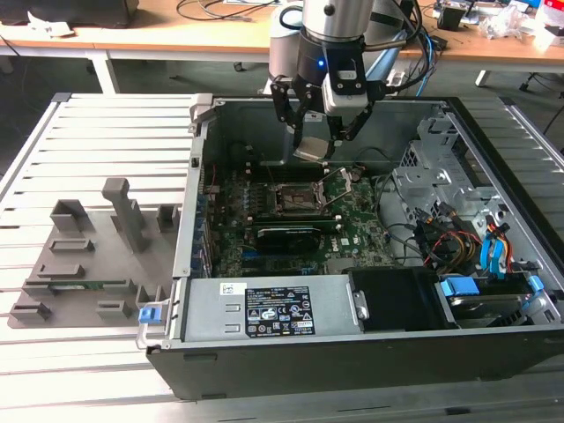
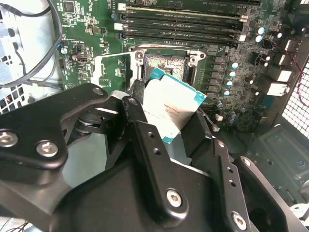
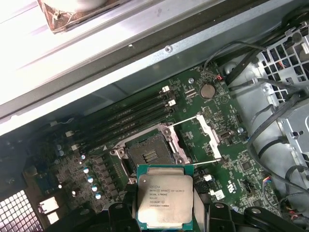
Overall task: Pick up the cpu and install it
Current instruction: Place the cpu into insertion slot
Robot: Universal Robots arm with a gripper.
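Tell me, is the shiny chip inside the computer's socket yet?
Not yet. Picking up looks done: the claw grips the cpu. It hangs above the motherboard, near the open socket. Left: the socket is empty, so the cpu is not installed.

The worktop (image 1: 106, 132) is lit from above; the computer case (image 1: 352, 361) is shadowed inside. Glare is seen on its rim (image 3: 120, 46) in the first wrist view and on the chip (image 2: 169, 104) in the second wrist view.

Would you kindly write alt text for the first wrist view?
The gripper holds the cpu, metal top showing, above the motherboard, close to the open, empty socket with memory slots alongside.
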